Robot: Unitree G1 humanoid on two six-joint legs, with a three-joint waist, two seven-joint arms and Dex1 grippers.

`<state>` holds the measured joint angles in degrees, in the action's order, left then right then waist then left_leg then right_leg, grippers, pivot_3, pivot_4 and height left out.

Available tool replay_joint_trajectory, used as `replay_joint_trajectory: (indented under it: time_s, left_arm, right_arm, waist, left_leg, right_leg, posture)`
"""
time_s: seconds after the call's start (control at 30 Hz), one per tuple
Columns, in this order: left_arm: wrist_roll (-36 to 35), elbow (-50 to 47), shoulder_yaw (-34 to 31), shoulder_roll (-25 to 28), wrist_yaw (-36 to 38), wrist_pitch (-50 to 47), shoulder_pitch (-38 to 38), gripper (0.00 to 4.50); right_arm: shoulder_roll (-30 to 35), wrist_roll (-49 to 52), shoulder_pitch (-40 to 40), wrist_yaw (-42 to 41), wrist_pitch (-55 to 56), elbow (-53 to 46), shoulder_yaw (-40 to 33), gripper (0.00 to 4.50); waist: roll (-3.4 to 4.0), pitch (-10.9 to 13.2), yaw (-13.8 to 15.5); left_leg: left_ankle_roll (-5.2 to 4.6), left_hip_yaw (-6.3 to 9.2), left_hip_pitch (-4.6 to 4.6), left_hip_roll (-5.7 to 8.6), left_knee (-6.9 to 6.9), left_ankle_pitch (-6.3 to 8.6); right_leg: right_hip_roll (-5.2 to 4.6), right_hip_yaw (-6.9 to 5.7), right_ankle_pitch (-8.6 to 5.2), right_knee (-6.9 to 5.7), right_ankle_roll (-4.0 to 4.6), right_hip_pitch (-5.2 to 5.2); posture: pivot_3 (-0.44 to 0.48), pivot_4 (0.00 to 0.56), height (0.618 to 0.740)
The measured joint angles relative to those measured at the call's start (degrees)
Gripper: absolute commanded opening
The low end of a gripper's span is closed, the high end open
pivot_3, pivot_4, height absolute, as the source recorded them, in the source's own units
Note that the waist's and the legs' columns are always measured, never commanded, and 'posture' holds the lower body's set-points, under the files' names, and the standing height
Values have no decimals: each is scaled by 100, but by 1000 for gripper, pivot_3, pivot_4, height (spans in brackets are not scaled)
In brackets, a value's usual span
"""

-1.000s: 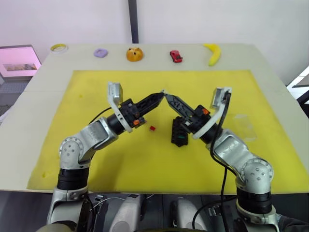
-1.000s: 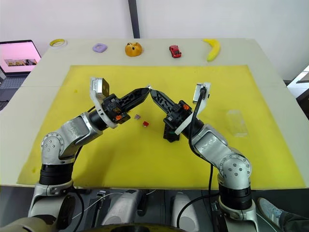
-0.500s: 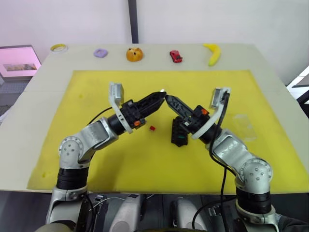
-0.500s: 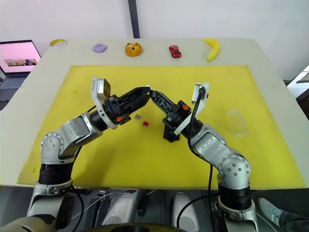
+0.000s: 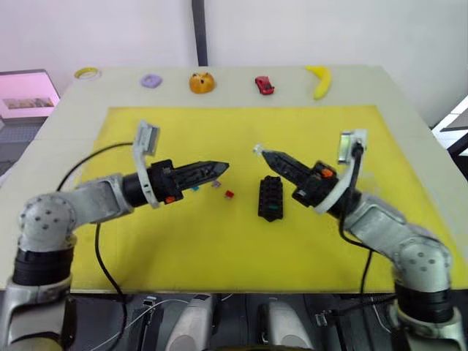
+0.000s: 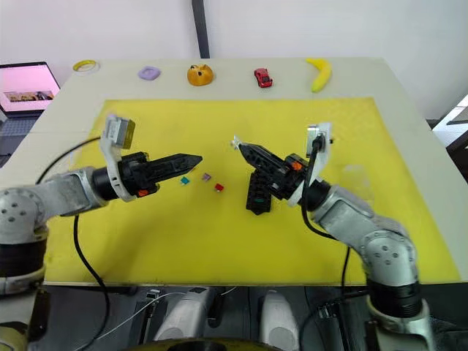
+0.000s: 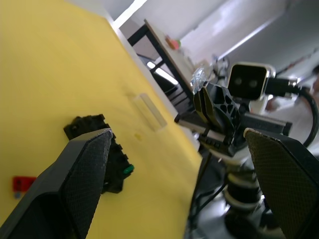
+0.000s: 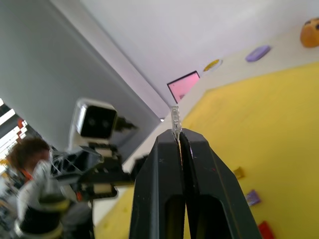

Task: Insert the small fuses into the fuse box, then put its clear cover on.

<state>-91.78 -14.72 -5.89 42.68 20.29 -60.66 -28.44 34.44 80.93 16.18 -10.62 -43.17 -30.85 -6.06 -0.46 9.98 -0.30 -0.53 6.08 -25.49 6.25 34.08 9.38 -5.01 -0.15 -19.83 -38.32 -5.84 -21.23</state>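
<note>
Pincer of the right arm (image 5: pixel 262 152) is closed on a tiny clear fuse (image 8: pixel 175 117), which stands out beyond the fingertips; the pinch is at one end of the chip. This pincer hangs above the yellow mat (image 5: pixel 183 241), just beyond the far end of the fuse box (image 5: pixel 270 199), with its arm reaching in from the robot's right. The fuse box lies flat on the mat, long axis running away from the robot, so the open slots lie below and nearer the robot than the held fuse; judged from this, the coming move calls for a descent back toward the box with the chip turned to meet a slot. A green fuse appears already seated at the near end of the box. The left pincer (image 5: pixel 219 169) is empty, its fingers apart as the left wrist view shows, and points across the mat toward the loose fuses: a red one (image 5: pixel 229 194), a purple one (image 5: pixel 216 184) and a blue one (image 5: pixel 195 188), all left of the box and nearer this arm. The clear cover (image 6: pixel 356 173) lies on the mat well apart, to the robot's right. The right arm is plainly the nearer to the box.
</note>
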Motion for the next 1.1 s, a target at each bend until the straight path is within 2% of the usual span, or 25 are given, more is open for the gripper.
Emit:
replay_joint_trajectory:
  time_s: [0.1, 0.17, 0.23, 0.3, 0.47, 0.73, 1.1]
  left_arm:
    - [1647, -249, 758, 533, 1548, 423, -307, 4472]
    - [2825, -260, 1366, 671, 2580, 1061, -378, 4472]
    - [3538, -215, 1713, 662, 3219, 1524, -380, 4472]
    - [4160, -98, 1878, 550, 3702, 1990, -397, 4472]
    - [5317, 177, 2114, 304, 4353, 2980, -492, 4472]
    - [6163, 467, 2288, -237, 4762, 3609, -494, 4472]
    - [6777, 648, 2351, -667, 4969, 3869, -501, 4472]
  right_arm:
    - [991, -649, 30, -1144, -144, 165, -28, 0]
    - [1434, -1354, 65, -2021, -1, 360, 65, 0]
    - [1620, -1901, 82, -2598, 188, 499, 180, 0]
    - [1636, -2462, 98, -3150, 459, 658, 372, 0]
    - [1638, -3569, 161, -4112, 1130, 1026, 783, 0]
    - [1494, -4647, 379, -4962, 1948, 1724, 1025, 0]
    - [1277, -5179, 553, -5504, 2281, 2175, 1037, 0]
  waist:
    - [3, 0, -18]
    - [4, 1, -30]
    - [4, 1, -44]
    - [4, 1, -37]
    - [3, 2, -25]
    - [3, 2, -27]
    - [3, 2, -23]
  left_leg:
    - [-1, -7, 3, -2, -13, 0]
    - [0, -11, -2, -6, -18, 1]
    - [0, -12, -4, -10, -22, 1]
    - [0, -11, -10, -11, -21, 1]
    - [-3, -9, -18, -7, -6, 3]
    - [-2, -5, -18, -7, -2, 3]
    - [-1, 0, -15, -6, 7, 2]
  right_leg:
    - [-2, 3, -4, 13, 9, 4]
    - [-3, 5, -4, 14, 9, 18]
    - [-2, 5, -2, 14, 6, 14]
    - [-3, 5, 2, 14, -3, 9]
    - [-6, 4, 5, 18, -8, 8]
    - [-5, 0, 7, 14, -12, 12]
    - [-3, -4, 10, 10, -17, 21]
  posture:
    - [0, 150, 735]
    - [0, 150, 735]
    - [0, 150, 735]
    - [0, 150, 735]
    - [0, 150, 735]
    - [0, 150, 735]
    - [0, 150, 735]
